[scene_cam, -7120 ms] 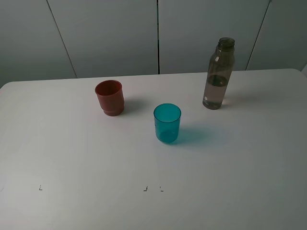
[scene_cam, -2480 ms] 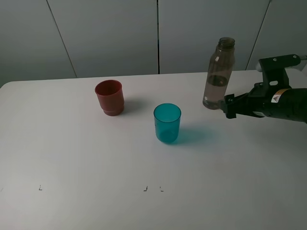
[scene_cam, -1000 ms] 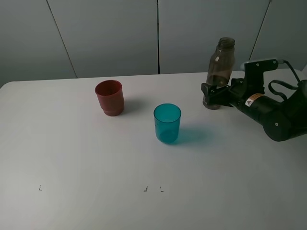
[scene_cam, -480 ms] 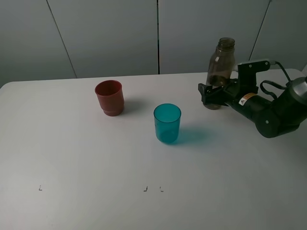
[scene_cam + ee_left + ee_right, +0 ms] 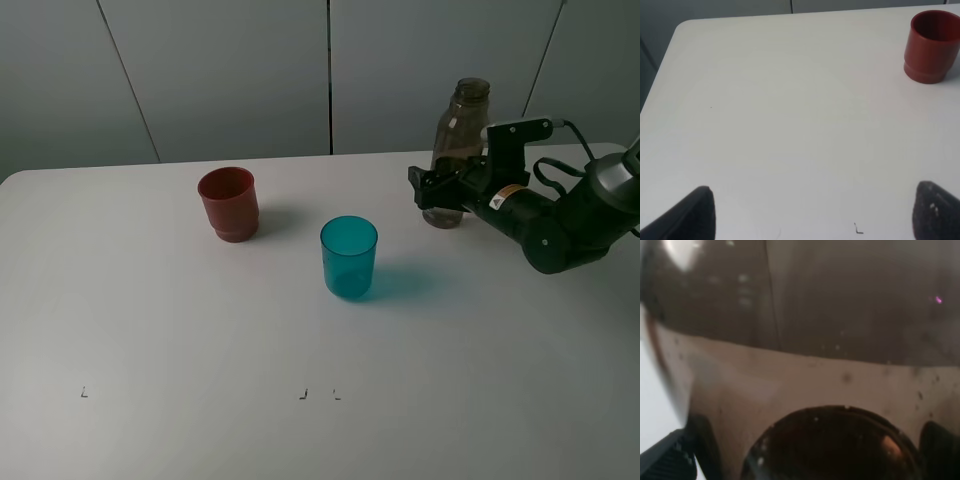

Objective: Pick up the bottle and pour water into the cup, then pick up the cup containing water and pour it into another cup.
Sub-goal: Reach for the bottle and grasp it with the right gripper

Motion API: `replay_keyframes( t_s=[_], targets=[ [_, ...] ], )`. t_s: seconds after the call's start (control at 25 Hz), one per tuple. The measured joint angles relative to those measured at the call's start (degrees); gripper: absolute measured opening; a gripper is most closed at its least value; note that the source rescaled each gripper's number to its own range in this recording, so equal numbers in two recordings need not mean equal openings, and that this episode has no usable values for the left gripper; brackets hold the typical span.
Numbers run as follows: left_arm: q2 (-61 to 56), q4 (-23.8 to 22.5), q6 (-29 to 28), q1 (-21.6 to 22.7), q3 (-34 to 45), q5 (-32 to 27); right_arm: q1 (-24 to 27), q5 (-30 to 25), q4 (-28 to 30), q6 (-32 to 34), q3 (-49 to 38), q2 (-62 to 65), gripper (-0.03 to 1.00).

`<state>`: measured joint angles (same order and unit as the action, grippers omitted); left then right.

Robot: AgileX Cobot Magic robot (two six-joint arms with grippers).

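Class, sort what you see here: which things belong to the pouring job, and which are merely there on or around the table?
Belonging to the job:
smoky bottle
teal cup
red-brown cup
right gripper, at the bottle's lower part

Merely there:
small black marks
white table
grey wall panels behind

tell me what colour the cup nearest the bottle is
The cup is translucent teal-blue; the exterior high view shows it best.

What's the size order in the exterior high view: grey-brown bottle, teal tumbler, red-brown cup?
Largest: the tall smoky grey-brown see-through plastic bottle, clearly.
Then, unranked: the translucent teal plastic tumbler and the opaque red-brown plastic cup look about alike, and the tumbler stands nearer the camera.
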<state>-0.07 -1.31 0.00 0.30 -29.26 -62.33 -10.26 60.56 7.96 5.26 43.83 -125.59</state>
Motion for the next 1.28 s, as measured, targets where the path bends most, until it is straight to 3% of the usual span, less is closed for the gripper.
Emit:
replay_keyframes(
  t_s=[1.28],
  targets=[
    [0.00,0.00,0.00,0.00,0.00,0.00,0.00,-1.26,-1.06,1.06,3.12,-0.87,1.00]
  ],
)
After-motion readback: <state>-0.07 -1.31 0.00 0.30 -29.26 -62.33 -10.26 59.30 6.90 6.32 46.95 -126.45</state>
